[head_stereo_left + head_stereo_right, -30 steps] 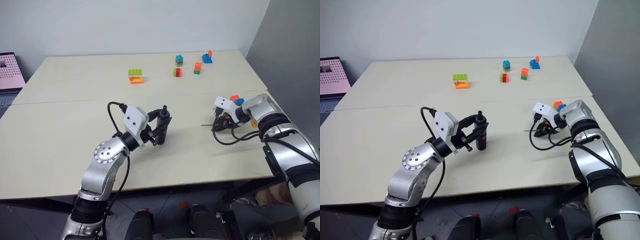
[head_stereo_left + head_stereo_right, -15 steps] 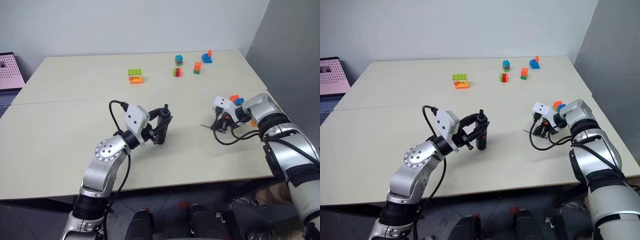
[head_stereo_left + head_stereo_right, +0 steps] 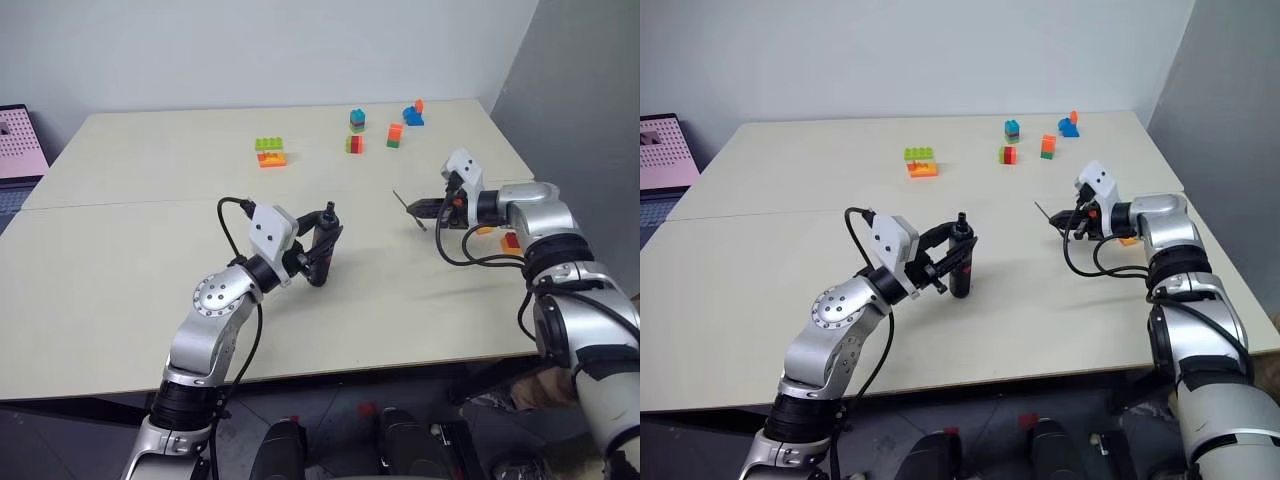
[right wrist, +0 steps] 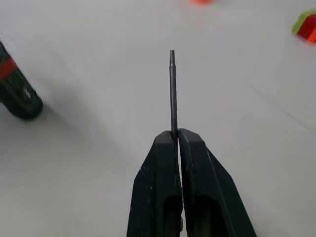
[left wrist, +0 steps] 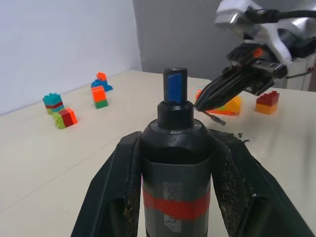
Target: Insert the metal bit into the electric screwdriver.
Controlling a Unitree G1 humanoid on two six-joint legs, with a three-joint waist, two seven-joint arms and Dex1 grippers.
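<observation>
The electric screwdriver [image 3: 322,246], black with a red band, is held upright above the table's near half with its dark tip up. My left gripper [image 5: 175,140] is shut around its body, one finger [image 5: 129,163] on each side. To its right, my right gripper [image 3: 417,208] hovers above the table, shut on the metal bit [image 4: 172,89]. The thin dark rod slants across the fingertips [image 4: 165,140] and does not point toward the screwdriver [image 4: 17,96]. In the left wrist view the right gripper [image 5: 203,102] and bit [image 5: 215,119] sit just beyond the screwdriver's tip, apart from it.
Coloured bricks lie on the far half of the table: a green-and-orange stack [image 3: 271,152] and a cluster [image 3: 394,134] toward the right. An orange piece [image 5: 228,104] and a red brick [image 3: 511,240] lie by the right arm. A laptop [image 3: 18,150] sits off the left edge.
My right gripper closed on the bit, lifted it off the table and swung level, with the bit slanting across its fingertips. The left gripper and screwdriver stayed put.
</observation>
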